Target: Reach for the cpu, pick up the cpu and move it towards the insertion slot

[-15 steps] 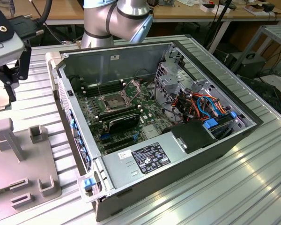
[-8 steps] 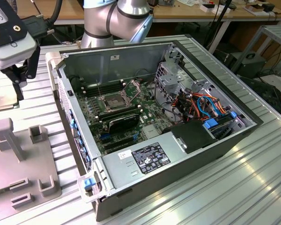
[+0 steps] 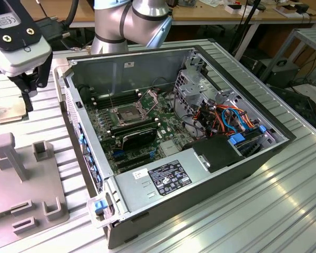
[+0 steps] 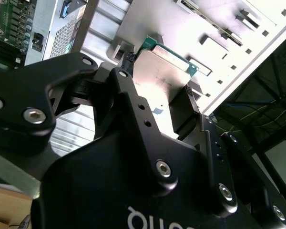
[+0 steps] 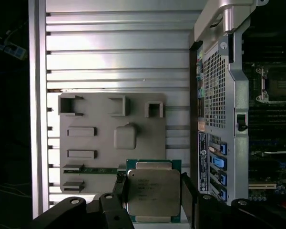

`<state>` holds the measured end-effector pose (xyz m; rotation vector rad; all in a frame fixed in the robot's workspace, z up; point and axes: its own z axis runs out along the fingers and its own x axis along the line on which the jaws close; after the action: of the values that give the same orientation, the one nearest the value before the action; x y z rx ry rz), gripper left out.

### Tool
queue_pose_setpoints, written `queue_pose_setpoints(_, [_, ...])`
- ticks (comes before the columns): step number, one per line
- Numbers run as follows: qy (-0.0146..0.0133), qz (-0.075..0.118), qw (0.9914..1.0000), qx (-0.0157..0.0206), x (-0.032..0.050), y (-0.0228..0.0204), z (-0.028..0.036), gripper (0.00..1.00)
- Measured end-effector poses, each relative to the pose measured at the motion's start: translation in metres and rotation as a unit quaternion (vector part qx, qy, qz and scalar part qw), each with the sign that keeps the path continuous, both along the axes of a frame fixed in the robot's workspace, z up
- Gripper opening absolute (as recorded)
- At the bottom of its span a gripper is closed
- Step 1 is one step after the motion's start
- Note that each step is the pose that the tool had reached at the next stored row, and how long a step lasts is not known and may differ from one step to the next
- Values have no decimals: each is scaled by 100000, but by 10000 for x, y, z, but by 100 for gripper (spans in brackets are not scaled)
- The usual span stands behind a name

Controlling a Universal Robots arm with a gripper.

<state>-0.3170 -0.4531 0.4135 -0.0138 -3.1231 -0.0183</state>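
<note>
Hanging directly over the cpu [image 5: 152, 192], the gripper [image 5: 151, 198] has one black finger [image 5: 120, 188] on each side of the chip, holding it by its edges. The chip is held up off the grey holder plate [image 5: 86, 143], beside the open computer case [image 3: 210, 174]. The insertion slot [image 3: 127, 112] sits inside that case, well apart from the gripper, towards the exterior view's right. Faint print marks the chip's lid but is too small to make out.
</note>
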Motion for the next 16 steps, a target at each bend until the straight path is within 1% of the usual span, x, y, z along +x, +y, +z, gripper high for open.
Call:
queue_pose_setpoints(4, [-6,-4,100000,-9,43,0,-1,55])
queue_pose_setpoints(10, [-8,-2,100000,-5,136,0,-2,55])
queue_pose_setpoints(14, [-7,-7,100000,-7,211,0,-2,55])
queue_pose_setpoints(16, [-4,-5,100000,-8,269,0,-2,55])
